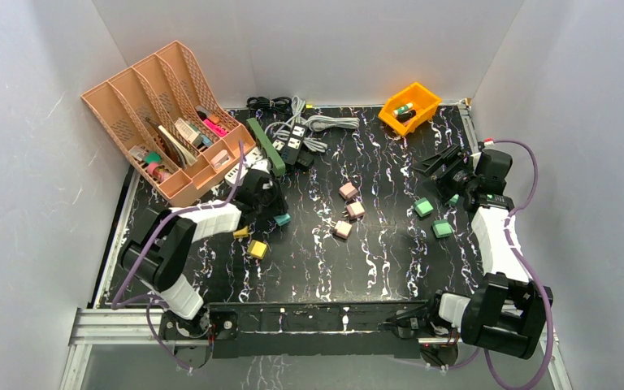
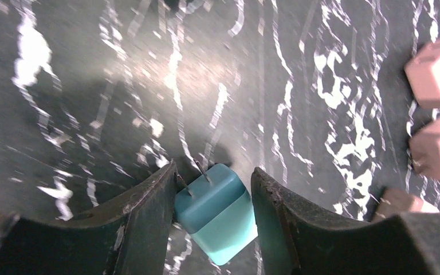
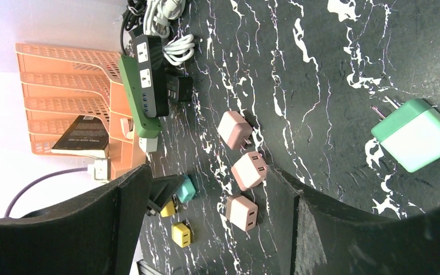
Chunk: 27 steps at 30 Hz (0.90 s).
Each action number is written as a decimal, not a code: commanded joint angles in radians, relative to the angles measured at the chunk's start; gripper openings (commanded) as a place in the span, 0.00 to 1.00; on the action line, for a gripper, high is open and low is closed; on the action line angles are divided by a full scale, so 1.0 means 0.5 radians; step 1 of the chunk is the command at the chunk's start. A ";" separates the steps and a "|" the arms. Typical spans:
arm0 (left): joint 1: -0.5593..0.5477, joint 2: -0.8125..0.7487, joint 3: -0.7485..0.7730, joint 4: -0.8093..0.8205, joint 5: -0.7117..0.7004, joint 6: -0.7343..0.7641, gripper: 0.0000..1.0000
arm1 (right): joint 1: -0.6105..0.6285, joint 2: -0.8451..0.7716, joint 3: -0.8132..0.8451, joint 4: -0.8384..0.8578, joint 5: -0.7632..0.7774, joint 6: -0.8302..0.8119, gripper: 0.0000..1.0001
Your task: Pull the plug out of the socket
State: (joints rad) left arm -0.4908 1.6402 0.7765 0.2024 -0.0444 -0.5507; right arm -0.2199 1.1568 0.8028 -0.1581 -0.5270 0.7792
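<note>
Since the teal plug (image 2: 217, 215) sits between your left gripper's fingers, slightly nearer the worktop's left edge, prongs (image 2: 204, 173) bare, expect it light, rigid, slick; pinch its flat sides. Your left gripper (image 2: 213, 170) straddles it narrowly, clamped or not I can't tell; right gripper (image 3: 215, 175) gapes wide, empty.

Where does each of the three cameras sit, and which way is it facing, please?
Top external: above and behind the arm bases, looking down on the black marbled table; both arms show.
Left wrist: on the left wrist, looking closely down at the table; the left gripper clasps a teal cube-shaped charger plug.
Right wrist: on the right wrist, looking across the table towards the orange plastic file rack; the open right gripper frames the bottom.
Shared: all three show the teal plug and the pink chargers.
</note>
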 commanded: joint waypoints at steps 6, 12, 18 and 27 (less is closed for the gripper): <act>-0.261 -0.032 -0.049 -0.270 0.040 -0.263 0.52 | 0.022 -0.004 0.022 0.072 -0.034 -0.032 0.80; -0.251 -0.136 0.162 -0.526 -0.260 -0.067 0.81 | 0.039 -0.031 0.050 0.019 -0.029 -0.071 0.98; -0.195 -0.377 0.331 -0.634 -0.296 0.136 0.98 | 0.047 -0.089 0.007 0.084 -0.009 -0.001 0.98; 0.176 -0.918 0.466 -0.707 -0.150 0.383 0.98 | 0.099 -0.105 0.124 -0.075 0.396 0.054 0.98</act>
State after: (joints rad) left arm -0.4664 1.3075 0.9543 -0.0998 -0.1230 -0.4606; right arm -0.1871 1.1320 0.8040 -0.1772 -0.4362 0.7975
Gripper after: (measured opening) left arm 0.983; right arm 0.983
